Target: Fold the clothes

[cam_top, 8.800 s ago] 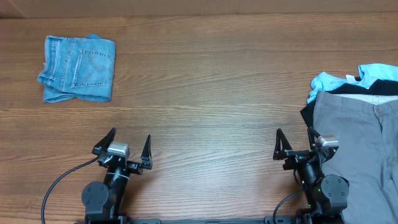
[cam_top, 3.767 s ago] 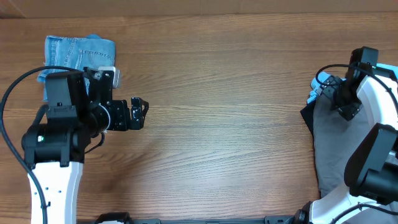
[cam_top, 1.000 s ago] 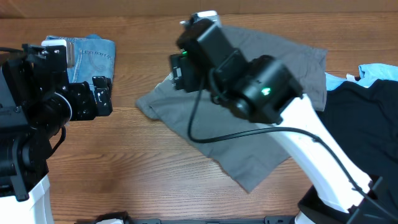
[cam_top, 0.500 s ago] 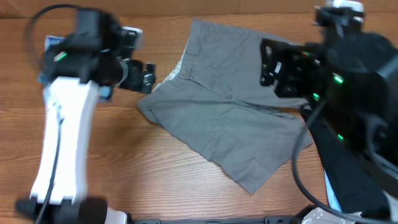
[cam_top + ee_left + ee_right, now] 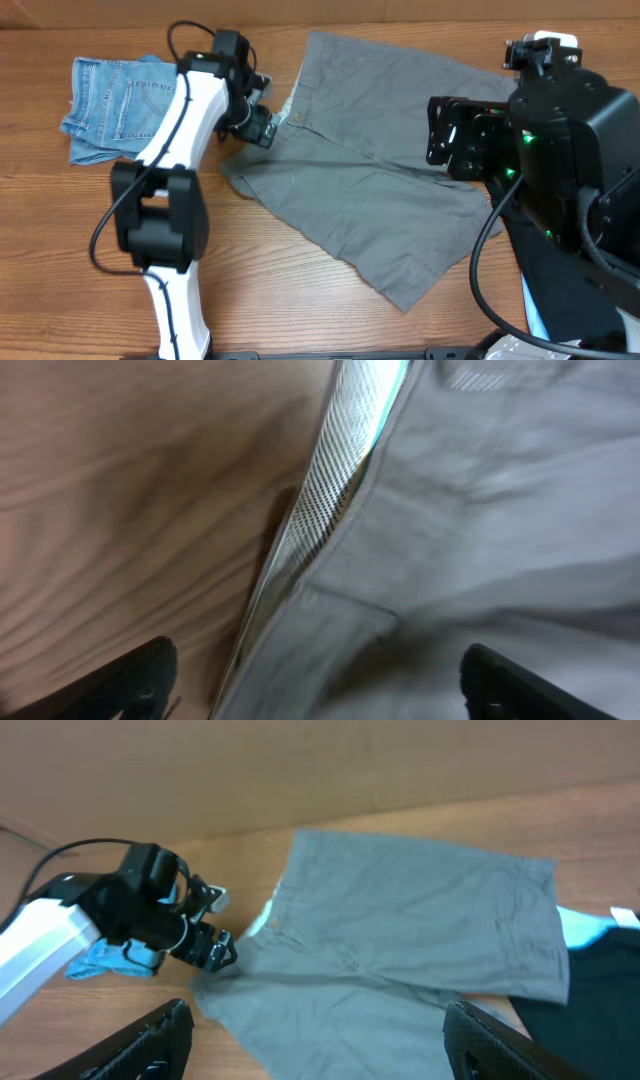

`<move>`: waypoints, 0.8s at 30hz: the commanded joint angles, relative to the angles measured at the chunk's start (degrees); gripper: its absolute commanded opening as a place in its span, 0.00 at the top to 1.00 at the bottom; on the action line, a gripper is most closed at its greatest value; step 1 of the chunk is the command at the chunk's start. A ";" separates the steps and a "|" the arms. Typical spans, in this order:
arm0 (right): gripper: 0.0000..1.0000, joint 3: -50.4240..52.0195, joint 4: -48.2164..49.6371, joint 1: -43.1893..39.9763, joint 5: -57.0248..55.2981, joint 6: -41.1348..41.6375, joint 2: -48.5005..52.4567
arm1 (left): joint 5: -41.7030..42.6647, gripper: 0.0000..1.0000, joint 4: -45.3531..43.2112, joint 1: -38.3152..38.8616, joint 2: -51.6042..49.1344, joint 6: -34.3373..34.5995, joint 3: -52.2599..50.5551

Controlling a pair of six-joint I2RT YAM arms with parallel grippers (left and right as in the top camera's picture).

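Note:
Grey shorts (image 5: 380, 170) lie spread and slanted across the middle of the table, waistband toward the upper left. My left gripper (image 5: 262, 125) hangs low over that waistband's left edge. In the left wrist view its dark fingertips (image 5: 135, 680) stand wide apart, open, with the mesh-lined waistband (image 5: 320, 510) between them and nothing pinched. My right gripper (image 5: 437, 140) is raised above the shorts' right side. It is open and empty (image 5: 320, 1055), looking down on the grey shorts (image 5: 400, 920). Folded denim shorts (image 5: 122, 108) sit at the far left.
A black garment (image 5: 570, 290) lies at the right edge under my right arm, with a light-blue one (image 5: 580, 925) beside it. The left arm (image 5: 185, 110) stretches across the table's left part. A wall edge runs along the back.
My right arm has let the grey shorts lie and pulled back to the right. My left arm has swung in to the shorts' waistband, its jaws narrowing slightly.

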State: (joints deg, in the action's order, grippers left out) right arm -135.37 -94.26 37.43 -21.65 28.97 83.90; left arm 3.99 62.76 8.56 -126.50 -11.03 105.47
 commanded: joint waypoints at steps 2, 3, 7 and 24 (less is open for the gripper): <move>0.16 -0.46 -0.90 -0.22 -0.81 1.33 -0.20 | 0.13 0.14 -0.52 -0.04 -5.62 -2.91 -0.42; 0.16 -0.44 -1.09 -0.22 -0.81 1.33 -0.20 | 0.13 0.17 -0.72 -0.04 -6.36 -2.91 -0.42; 0.16 -0.46 -1.46 -0.22 -0.85 1.33 -0.20 | -1.68 0.55 -0.74 -0.31 -7.98 -2.84 -0.44; 0.14 10.32 -2.73 -13.05 2.84 8.68 2.95 | 1.84 0.96 6.10 -21.14 -5.16 9.18 -0.31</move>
State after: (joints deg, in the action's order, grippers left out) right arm -129.99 -96.99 27.97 -22.15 35.07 84.58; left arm -1.72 68.82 -9.43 -132.77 -1.78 105.58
